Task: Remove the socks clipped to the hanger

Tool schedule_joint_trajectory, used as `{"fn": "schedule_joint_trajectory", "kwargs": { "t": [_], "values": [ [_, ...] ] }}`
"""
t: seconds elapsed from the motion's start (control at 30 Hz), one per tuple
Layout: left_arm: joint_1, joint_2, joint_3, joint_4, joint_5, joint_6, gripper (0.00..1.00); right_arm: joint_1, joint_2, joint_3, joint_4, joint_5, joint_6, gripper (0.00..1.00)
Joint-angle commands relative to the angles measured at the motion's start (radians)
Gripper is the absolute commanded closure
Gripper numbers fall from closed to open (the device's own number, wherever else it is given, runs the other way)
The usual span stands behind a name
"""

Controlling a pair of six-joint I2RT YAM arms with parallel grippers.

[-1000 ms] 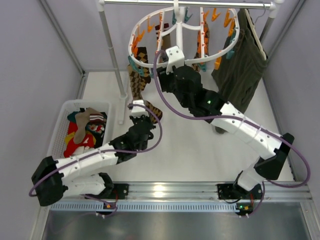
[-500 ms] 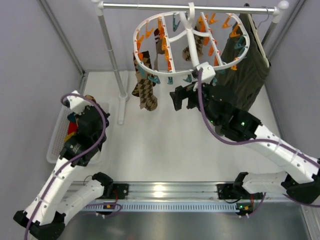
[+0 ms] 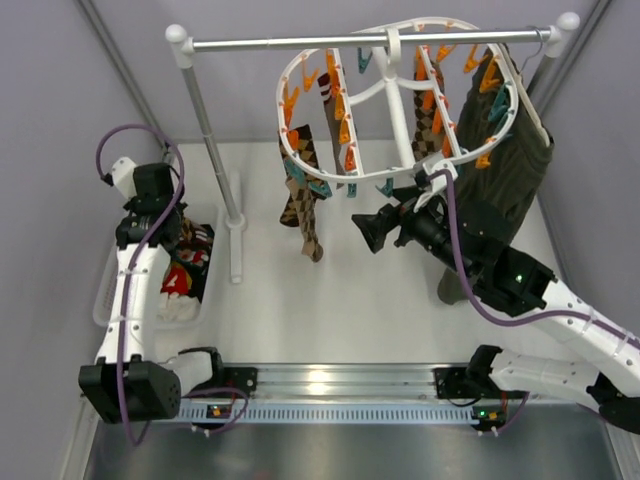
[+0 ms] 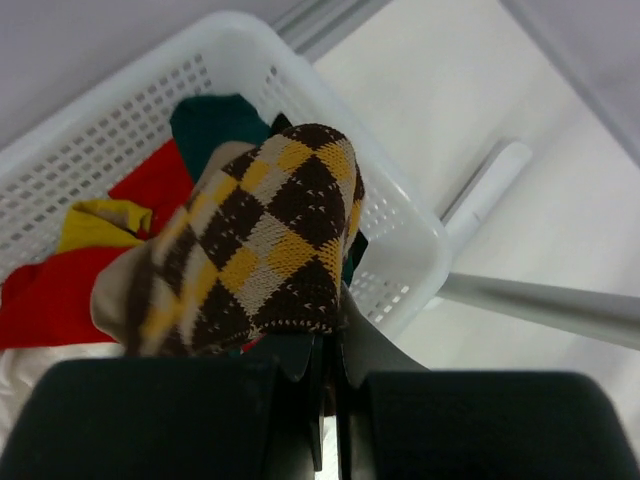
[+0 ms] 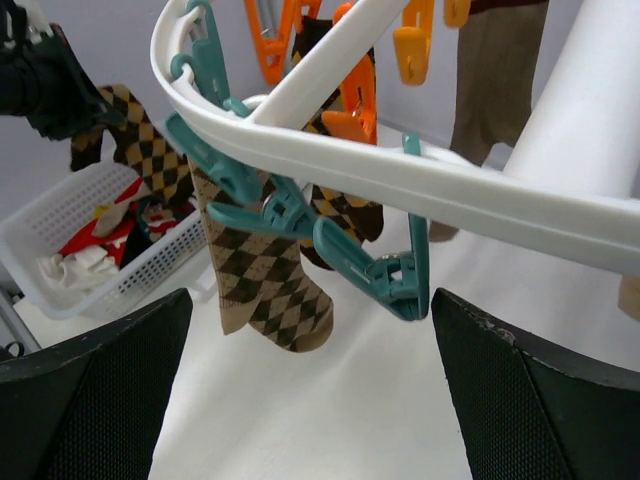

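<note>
1. Pinching a brown-and-yellow argyle sock (image 4: 270, 230) between fingers pressed together on it, the left end effector (image 4: 325, 350) hangs above the white basket (image 4: 120, 110); the sock drapes forward and down from it across the basket's wall; red, yellow and teal cloth lies below.
2. The right end effector (image 5: 310, 300) is spread wide and holds nothing; just above and ahead of it runs the near rim of the hanger (image 5: 400, 185); a teal clip (image 5: 370, 270) dangles from that rim, between the two fingers as the wrist view sees it.
3. Ahead of it and slightly to its left, a tan argyle sock (image 5: 265, 290) hangs from the rim clips; its long axis runs straight down toward the tabletop (image 5: 350, 420); a plain brown sock (image 5: 495, 80) hangs farther off, up and to the right.
4. The right arm is much the nearer; the left is well apart, beyond the post of the rail stand (image 3: 205, 130), and occupied; the next grasp probably needs the right end effector to move forward and left, close across the sock's width below its clip, then pull down along its length.
5. The hanger hangs free, so a sideways tug may swing it toward the olive garment (image 3: 505, 160) on the right.
</note>
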Motion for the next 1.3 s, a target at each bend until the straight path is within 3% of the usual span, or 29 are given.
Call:
{"fn": "schedule_joint_trajectory", "kwargs": {
  "t": [0.0,0.3,0.4,0.43,0.5,0.67,0.93,1.27],
  "values": [
    [0.003,0.031,-0.02,-0.009,0.079,-0.046,1.0,-0.007,0.027,0.058,-0.034,0.029,0.022,0.01],
    [0.04,0.109,-0.106,0.003,0.013,-0.116,0.97,-0.01,0.094,0.162,-0.052,0.06,0.007,0.0],
    [0.049,0.1,-0.139,0.004,-0.019,-0.155,0.67,-0.024,0.149,0.215,-0.054,0.112,0.005,0.01],
    [0.049,0.096,-0.161,0.003,-0.025,-0.167,0.31,-0.032,0.168,0.23,-0.057,0.118,0.007,0.0],
    [0.052,0.086,-0.175,0.001,-0.007,-0.19,0.02,-0.059,0.233,0.279,-0.071,0.14,0.022,0.0],
    [0.052,0.002,-0.173,0.0,0.048,-0.161,0.02,-0.081,0.33,0.362,-0.095,0.169,0.032,0.01],
    [0.052,-0.185,-0.19,-0.003,0.111,-0.054,0.02,-0.133,0.379,0.379,-0.026,0.063,0.032,0.01],
    [0.051,-0.377,-0.18,0.0,0.324,0.038,0.02,-0.16,0.396,0.376,0.021,0.217,0.242,0.01]
  ]
}}
